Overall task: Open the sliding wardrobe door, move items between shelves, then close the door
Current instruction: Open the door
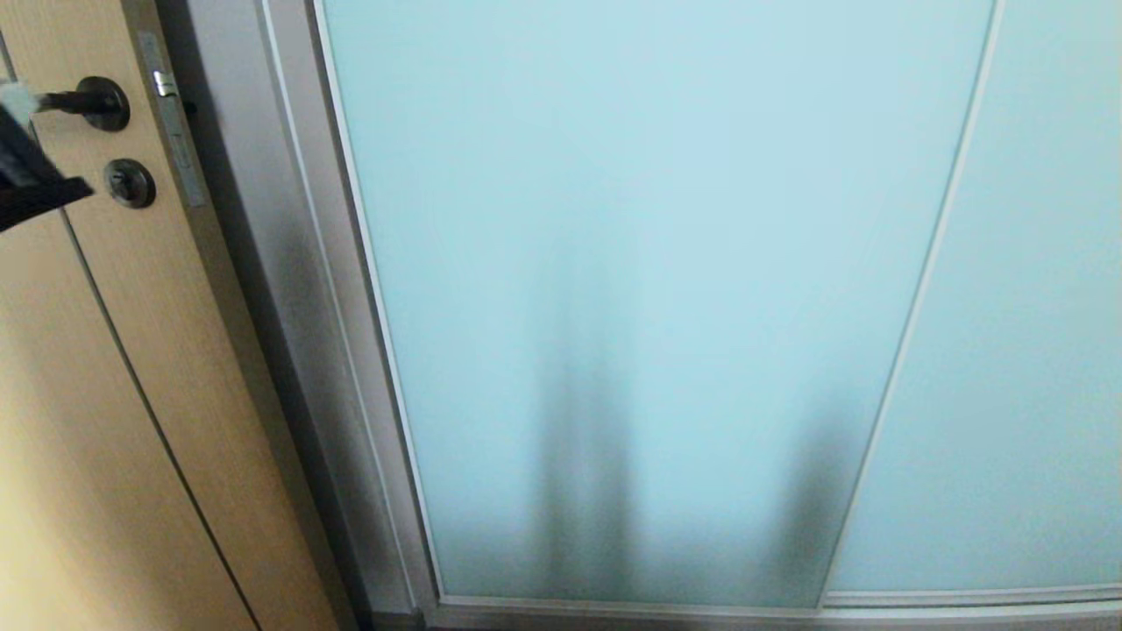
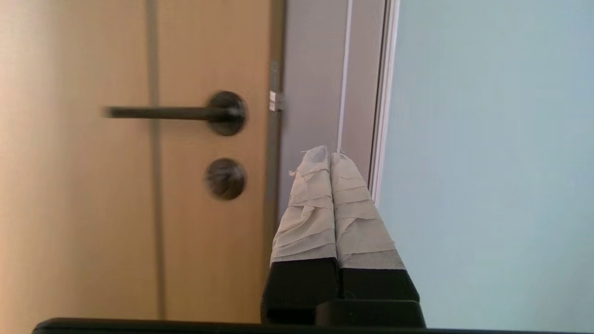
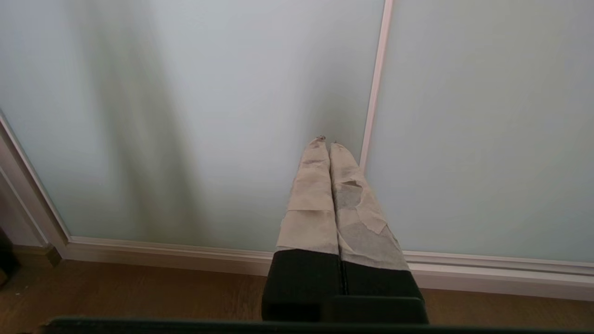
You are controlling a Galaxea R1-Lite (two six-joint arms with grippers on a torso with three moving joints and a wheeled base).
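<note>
Directly ahead of the robot, the tall frosted pale blue-green sliding wardrobe door (image 1: pixel 649 289) in its thin silver frame stands fully shut, dark blurred shapes showing through its lower glass. The left gripper (image 2: pixel 329 155), tape-wrapped fingers pressed together and empty, is raised near the door's left frame edge, beside a tan wooden door (image 2: pixel 93 208) with a dark lever handle (image 2: pixel 171 112). The right gripper (image 3: pixel 327 141), likewise pressed together and empty, points low at the glass above the brown wooden floor (image 3: pixel 139 292).

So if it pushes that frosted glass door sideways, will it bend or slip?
The sliding wardrobe door probably stays stiff: glass in a metal frame. Its smooth face looks slippery, so the shut left gripper may grip better against the frame edge.
</note>
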